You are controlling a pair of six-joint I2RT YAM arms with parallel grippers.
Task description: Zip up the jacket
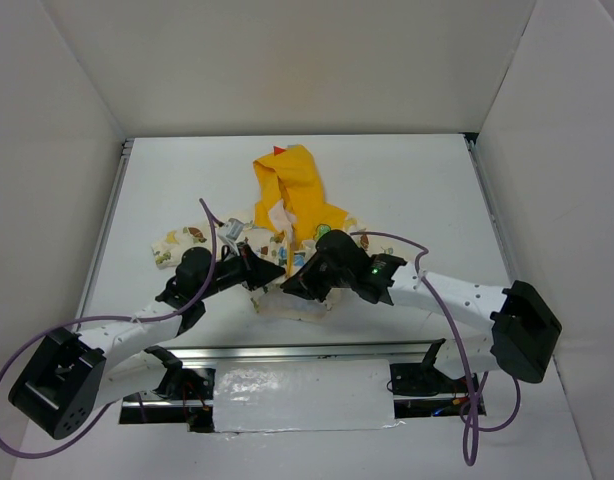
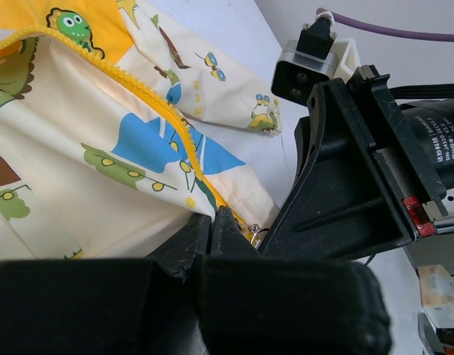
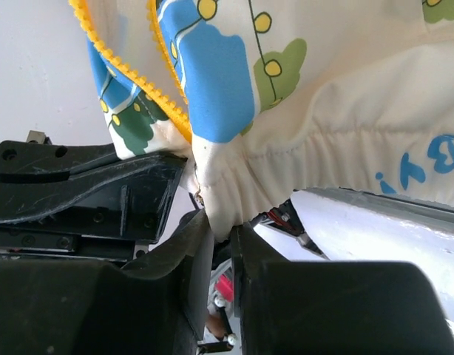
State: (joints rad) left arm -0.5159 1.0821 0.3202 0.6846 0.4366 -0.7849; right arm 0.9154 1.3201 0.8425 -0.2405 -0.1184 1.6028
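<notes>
The jacket [image 1: 287, 215] lies on the white table, its yellow hood [image 1: 287, 180] pointing away and its cream printed body toward me. Its front is open, with yellow zip teeth [image 2: 149, 92] running down to the hem. My left gripper [image 2: 212, 220] is shut on the bottom hem right by the zip end; a small metal ring [image 2: 254, 230] shows beside it. My right gripper [image 3: 222, 229] is part open around the cream gathered hem [image 3: 286, 174] of the other front panel. Both grippers meet at the jacket's near edge [image 1: 282, 280], almost touching.
White walls enclose the table [image 1: 417, 180] on three sides. A metal rail [image 1: 307, 350] and a white taped patch [image 1: 302, 395] run along the near edge between the arm bases. Purple cables [image 1: 209, 212] loop over both arms.
</notes>
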